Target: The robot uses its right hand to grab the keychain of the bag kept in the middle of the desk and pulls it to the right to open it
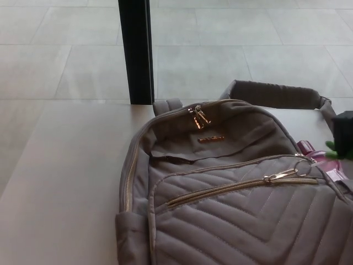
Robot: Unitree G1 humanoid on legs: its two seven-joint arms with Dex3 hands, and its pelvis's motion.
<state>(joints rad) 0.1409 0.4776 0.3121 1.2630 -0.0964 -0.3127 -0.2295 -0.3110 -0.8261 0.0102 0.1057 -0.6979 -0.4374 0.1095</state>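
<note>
A grey quilted backpack (220, 221) lies on the pale desk (66, 182), its top towards the far edge. The front pocket's gold zipper slider (278, 177) sits near the right end of its track, with a metal ring (302, 165) just beyond it. A green keychain (332, 147) pokes out beside my right hand (344, 134), a black shape cut off by the picture's right edge and shut on the keychain. My left hand does not show.
A black post (137, 49) stands behind the desk's far edge, just left of the bag's top handle (167, 106). The padded shoulder strap (276, 95) lies behind the bag at right. Something pink (309, 148) shows at the bag's right side. Tiled floor lies beyond.
</note>
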